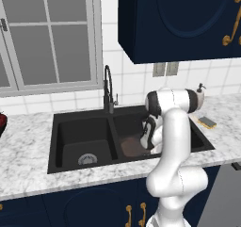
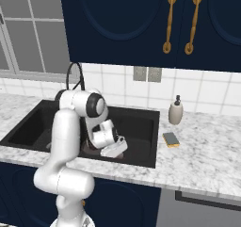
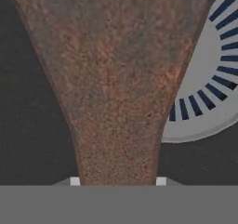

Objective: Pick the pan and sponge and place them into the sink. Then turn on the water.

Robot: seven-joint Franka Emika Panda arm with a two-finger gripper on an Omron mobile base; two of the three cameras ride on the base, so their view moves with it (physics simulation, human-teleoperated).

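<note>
The reddish-brown pan (image 1: 131, 147) lies low in the right basin of the black sink (image 1: 84, 127), partly hidden behind my hand. My gripper (image 1: 144, 142) reaches down into that basin. In the hand view the pan's handle (image 3: 116, 102) fills the gap between my fingertips (image 3: 74, 181), so the gripper (image 3: 117, 181) is shut on it, with the silver drain (image 3: 209, 88) just beside. From the right, my gripper (image 2: 101, 150) covers most of the pan (image 2: 87, 149). The yellow sponge (image 1: 207, 122) (image 2: 171, 139) lies on the counter right of the sink (image 2: 141, 122). No water runs from the faucet (image 1: 108, 87).
A beige soap dispenser (image 1: 200, 95) (image 2: 176, 111) stands behind the sponge near the wall. The faucet (image 2: 75, 75) arches over the divider. A dark bowl of red fruit (image 1: 1, 122) sits at the far left. Navy cabinets (image 1: 179, 19) hang above the counter.
</note>
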